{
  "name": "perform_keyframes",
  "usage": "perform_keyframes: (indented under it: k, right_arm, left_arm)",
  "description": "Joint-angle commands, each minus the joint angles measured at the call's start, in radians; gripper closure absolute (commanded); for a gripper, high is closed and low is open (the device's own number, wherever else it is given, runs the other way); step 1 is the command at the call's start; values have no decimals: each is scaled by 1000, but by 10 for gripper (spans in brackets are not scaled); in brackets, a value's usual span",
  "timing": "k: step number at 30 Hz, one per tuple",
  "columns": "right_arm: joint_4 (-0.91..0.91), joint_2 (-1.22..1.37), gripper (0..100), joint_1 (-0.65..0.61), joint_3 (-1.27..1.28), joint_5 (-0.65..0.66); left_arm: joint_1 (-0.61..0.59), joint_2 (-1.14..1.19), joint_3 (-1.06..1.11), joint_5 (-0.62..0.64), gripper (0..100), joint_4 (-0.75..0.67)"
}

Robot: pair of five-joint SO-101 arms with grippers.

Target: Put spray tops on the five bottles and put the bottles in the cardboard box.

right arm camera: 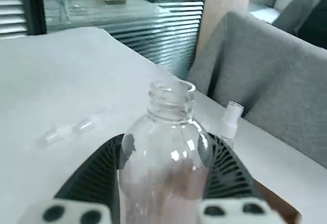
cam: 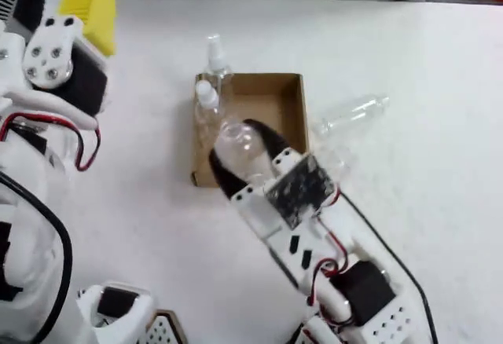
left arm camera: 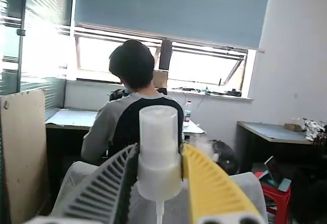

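My right gripper (cam: 242, 154) is shut on a clear bottle (cam: 236, 144) with an open neck (right arm camera: 171, 93), held over the near part of the cardboard box (cam: 283, 96). A capped bottle (cam: 207, 99) stands at the box's left wall. Another capped bottle (cam: 216, 55) stands in the box's far left corner, and its spray top (right arm camera: 232, 115) shows behind the held bottle. An uncapped clear bottle (cam: 354, 114) lies on the table to the right of the box. My left gripper (left arm camera: 159, 155) is raised at the far left of the table, shut on a white spray top (left arm camera: 159, 157).
The left arm's white body (cam: 47, 69) and cables fill the left edge of the table. The right arm (cam: 330, 265) stretches from the near right corner. Small clear pieces (right arm camera: 69, 129) lie on the white table. Grey chair backs (right arm camera: 265, 65) stand past the far edge.
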Motion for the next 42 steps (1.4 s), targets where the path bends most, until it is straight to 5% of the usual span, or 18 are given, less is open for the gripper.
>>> perform_keyframes:
  k: [1, 10, 22, 42]
  right_arm:
    - [-246, -128, 983, -87, 193, -8]
    - [-380, -291, 983, -91, 453, -8]
    - [-372, -435, 983, 35, 531, -8]
    - [-372, -435, 983, 30, 578, -8]
  left_arm:
    - [56, 142, -137, 3, 977, 86]
    - [222, 351, -358, 2, 977, 284]
    - [260, 383, -373, 2, 978, 483]
    - [366, 348, -368, 0, 979, 473]
